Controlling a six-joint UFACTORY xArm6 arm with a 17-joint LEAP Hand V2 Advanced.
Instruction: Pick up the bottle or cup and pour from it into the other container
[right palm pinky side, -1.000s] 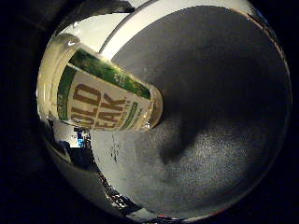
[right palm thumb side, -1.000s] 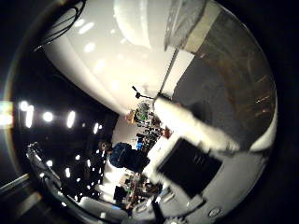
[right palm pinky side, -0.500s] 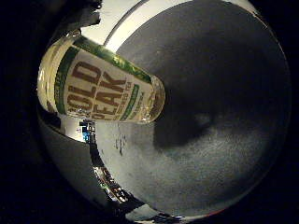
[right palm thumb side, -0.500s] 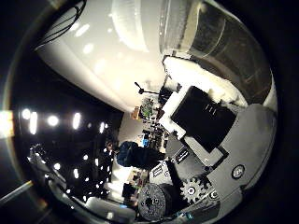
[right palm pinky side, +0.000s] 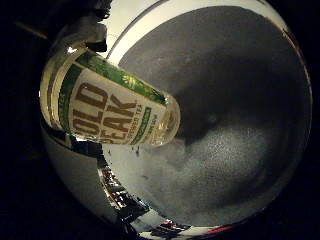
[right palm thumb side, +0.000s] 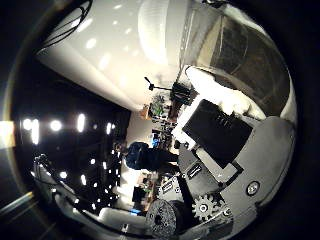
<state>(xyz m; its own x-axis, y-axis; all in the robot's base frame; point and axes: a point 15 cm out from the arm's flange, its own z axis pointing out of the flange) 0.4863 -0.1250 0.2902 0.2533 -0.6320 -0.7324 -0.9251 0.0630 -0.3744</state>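
Observation:
A clear bottle (right palm pinky side: 115, 112) with a green and white label fills much of the little finger side view, close to the palm. Its base is off the grey table (right palm pinky side: 240, 100). In the thumb side view, white and black fingers (right palm thumb side: 220, 130) of my right hand (right palm thumb side: 215, 165) curl in against a clear, dark-filled wall (right palm thumb side: 240, 50). I cannot tell whether that wall belongs to the same bottle. Only grey table (right palm pinky side: 85, 32) shows past the bottle's far end. No second container is in view.
The grey table has a white edge (right palm pinky side: 145, 25) behind the bottle. Past the table lies a room with ceiling lights (right palm thumb side: 80, 122) and cluttered benches (right palm thumb side: 160, 107) in the distance.
The bottle has stayed about the same size in the little finger side view. In the thumb side view, the fingers have swung far into the picture toward the clear wall.

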